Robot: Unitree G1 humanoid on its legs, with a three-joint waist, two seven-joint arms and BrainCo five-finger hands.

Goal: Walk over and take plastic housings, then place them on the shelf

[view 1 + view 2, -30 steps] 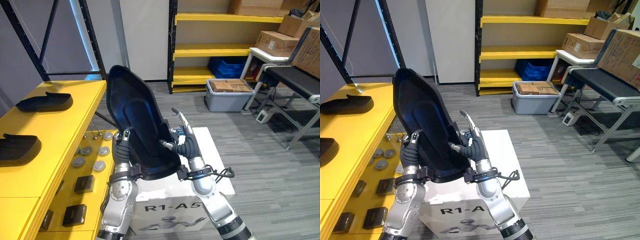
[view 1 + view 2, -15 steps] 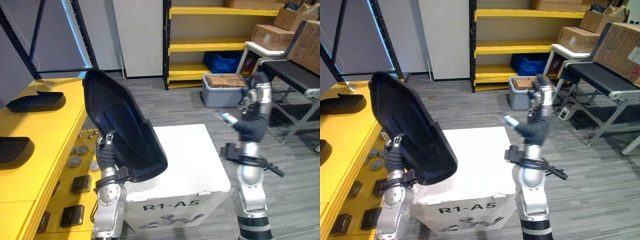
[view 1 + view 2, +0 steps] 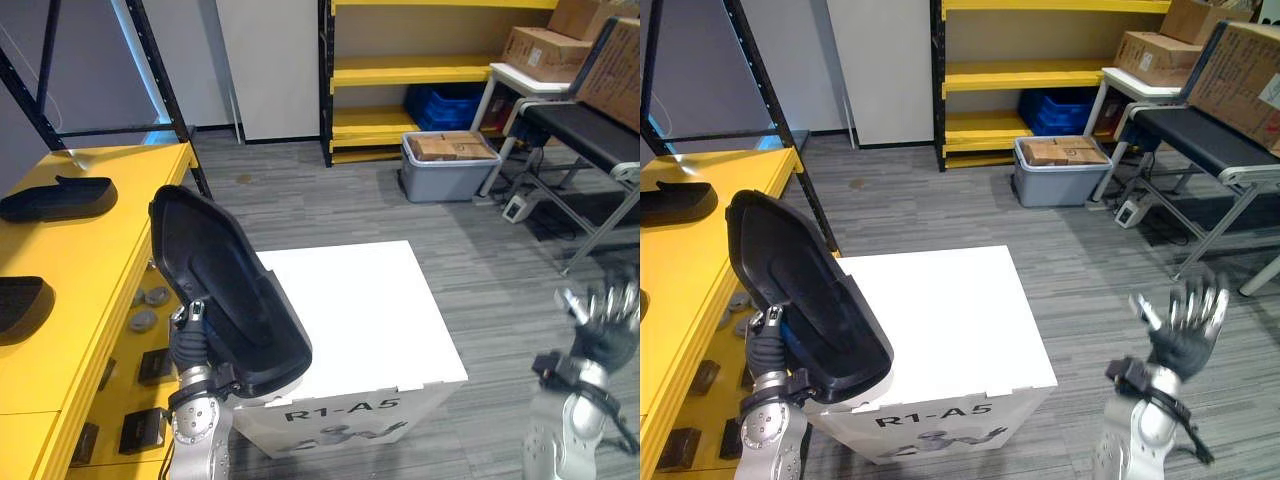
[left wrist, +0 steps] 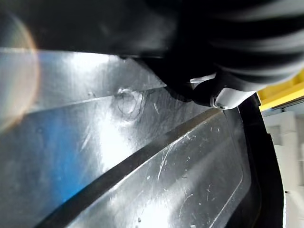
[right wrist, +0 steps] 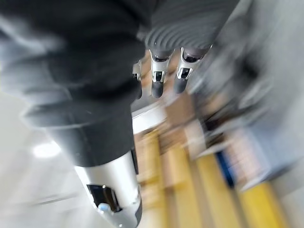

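One yellow shelf (image 3: 90,260) at left carries two dark housings (image 3: 55,200). Over the white box's (image 3: 360,310) near left corner, the black plastic housing (image 3: 225,290) stands tilted, its edge pinched by the left hand (image 3: 188,340). At right, the right hand (image 3: 1185,335) hovers, fingers spread wide.

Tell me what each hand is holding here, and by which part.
The left hand grips the black plastic housing by the rim on its lower side. The right hand is open and holds nothing.
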